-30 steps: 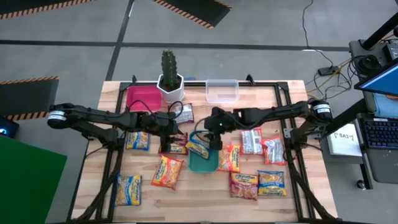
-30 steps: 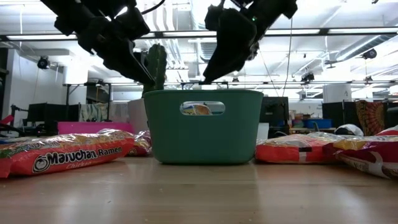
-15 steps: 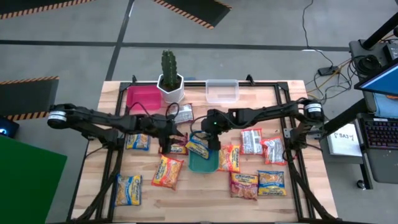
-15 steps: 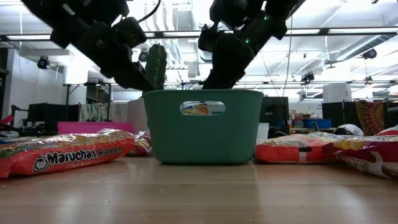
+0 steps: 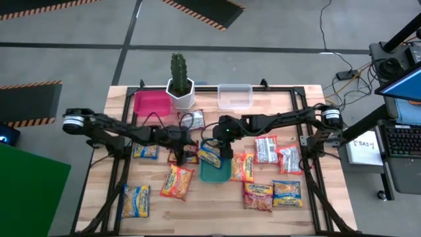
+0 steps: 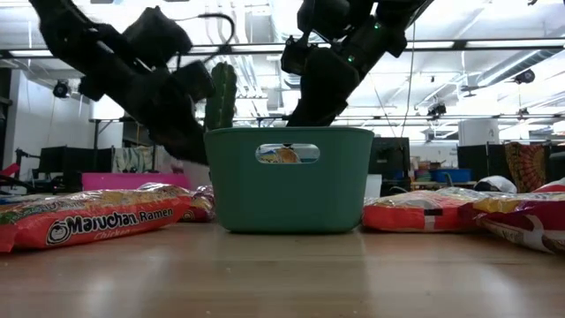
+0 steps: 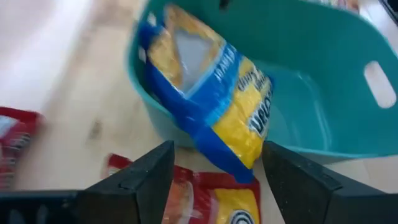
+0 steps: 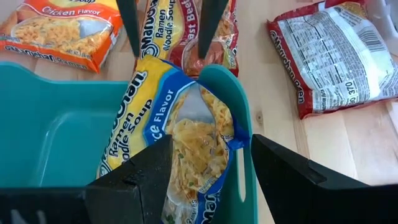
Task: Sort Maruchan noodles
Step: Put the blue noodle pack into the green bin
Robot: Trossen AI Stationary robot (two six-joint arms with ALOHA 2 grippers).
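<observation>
Yellow-and-blue plastic marked the packet at the centre of the work: one Maruchan packet (image 8: 180,137) lay draped over the far-left corner of the green tray (image 5: 214,172), one end down inside the tray and the other hanging outside over the rim. Its long axis ran slantwise from far-left to near-right across that corner in the high view, with the clear window facing up.

The right gripper (image 8: 208,158) hung directly above it, fingers spread wide on either side of the packet and holding nothing. The left gripper (image 7: 214,168) sat just left of the tray, low near the table, its fingers also parted with nothing between them; they pointed toward the overhanging end of the same packet.

A red-and-yellow packet (image 7: 205,196) lay flat on the wooden table (image 5: 217,201) under the left gripper, touching the tray's outer wall as far as could be told. More packets (image 5: 273,191) lay scattered flat to the right and near side of the tray, and several others (image 5: 135,199) lay to the left. A pink tray (image 5: 151,102), a clear tray (image 5: 235,96) and a cactus (image 5: 178,69) in a white pot stood along the far edge.
</observation>
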